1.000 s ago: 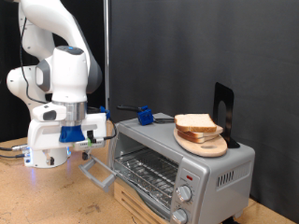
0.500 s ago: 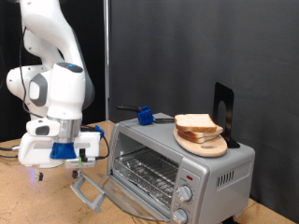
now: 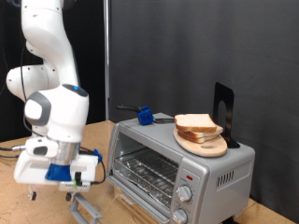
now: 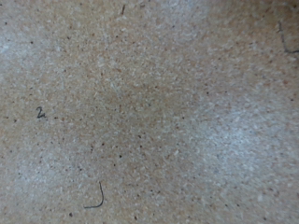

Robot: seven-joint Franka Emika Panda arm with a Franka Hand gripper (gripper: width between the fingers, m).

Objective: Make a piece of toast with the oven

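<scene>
The oven door is down at lower centre. The piece of toast remains on the wooden plate atop it, not yet loaded. The pincer, lower left, sits at the door handle; it is open.

Silver-grey oven; pale toast, brown crust; white arm; blue clamp; speckled tan tabletop.

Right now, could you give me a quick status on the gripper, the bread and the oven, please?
Gripper low at the oven door handle, door pulled open. Piece of toast on the wooden plate atop the oven. Rack bare.
</scene>
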